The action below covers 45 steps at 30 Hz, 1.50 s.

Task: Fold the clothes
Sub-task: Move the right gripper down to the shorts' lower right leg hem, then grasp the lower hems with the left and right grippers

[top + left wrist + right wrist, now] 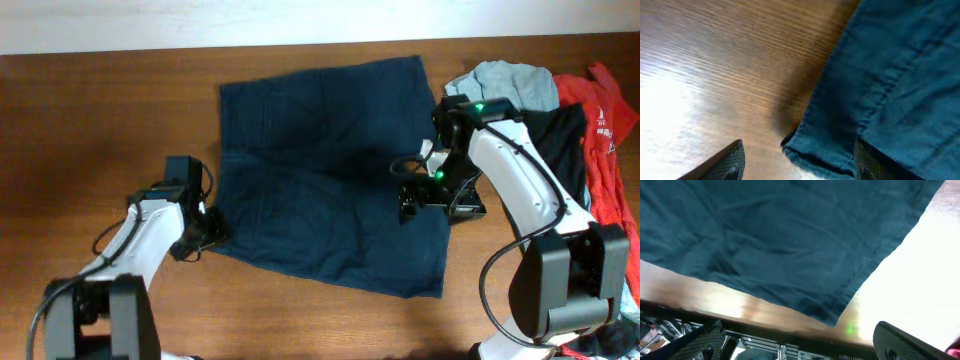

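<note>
The dark navy shorts (320,175) lie spread flat on the wooden table. My left gripper (208,232) is open at the shorts' near left corner. In the left wrist view that hemmed corner (815,150) lies between my open fingers (797,162). My right gripper (425,200) hovers over the shorts' right side, open and empty. The right wrist view shows the shorts (780,240) with a near corner (832,315) beyond my open fingers (800,342).
A pile of other clothes lies at the right: a grey-blue garment (510,82), a black garment (555,135) and a red shirt (610,130). The table's near edge (765,330) shows in the right wrist view.
</note>
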Each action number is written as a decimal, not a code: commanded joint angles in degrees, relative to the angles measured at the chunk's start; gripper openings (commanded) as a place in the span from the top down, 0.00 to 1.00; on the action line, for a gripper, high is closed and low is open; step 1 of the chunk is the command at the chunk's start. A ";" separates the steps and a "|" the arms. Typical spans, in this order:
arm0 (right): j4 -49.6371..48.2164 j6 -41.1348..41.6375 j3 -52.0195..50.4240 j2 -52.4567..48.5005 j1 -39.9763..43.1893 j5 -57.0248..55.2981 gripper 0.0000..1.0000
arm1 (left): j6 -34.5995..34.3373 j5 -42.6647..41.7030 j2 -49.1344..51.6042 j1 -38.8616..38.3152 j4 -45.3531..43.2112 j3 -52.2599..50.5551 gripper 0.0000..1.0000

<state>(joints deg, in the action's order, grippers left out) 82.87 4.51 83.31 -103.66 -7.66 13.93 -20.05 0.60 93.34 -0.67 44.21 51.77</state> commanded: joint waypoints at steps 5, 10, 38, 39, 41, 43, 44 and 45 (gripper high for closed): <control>1.16 0.20 -0.50 5.27 -0.37 -0.48 0.01 | -1.36 -0.68 8.13 0.22 -4.24 -1.64 0.51; 3.54 0.39 -0.68 7.43 -0.37 -0.44 0.00 | -1.33 -0.63 8.72 0.22 -4.61 -1.64 0.99; -22.93 17.09 -40.68 8.50 -0.37 9.84 0.05 | -0.87 -0.63 7.23 0.63 -3.67 -1.40 0.88; -24.92 18.12 -41.62 8.48 -0.37 9.84 0.05 | -0.87 -0.63 7.23 0.63 -3.69 -1.40 0.88; -26.88 18.53 -41.92 8.50 -0.37 9.55 0.11 | -0.90 -0.63 7.23 0.63 -3.72 -1.40 0.87; -28.22 18.82 -41.92 8.50 -0.35 9.42 0.18 | -0.90 -0.63 7.23 0.63 -3.72 -1.40 0.84; -28.96 19.17 -41.92 8.50 -0.31 9.42 0.24 | -0.87 -0.63 7.23 0.63 -3.72 -1.40 0.84; -29.49 19.17 -41.92 8.48 -0.31 9.42 0.34 | -0.87 -0.63 7.23 0.63 -3.72 -1.40 0.83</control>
<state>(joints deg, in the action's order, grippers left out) 57.36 23.57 42.09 -95.07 -7.66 23.35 -20.80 -4.29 98.15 -0.75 40.25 52.40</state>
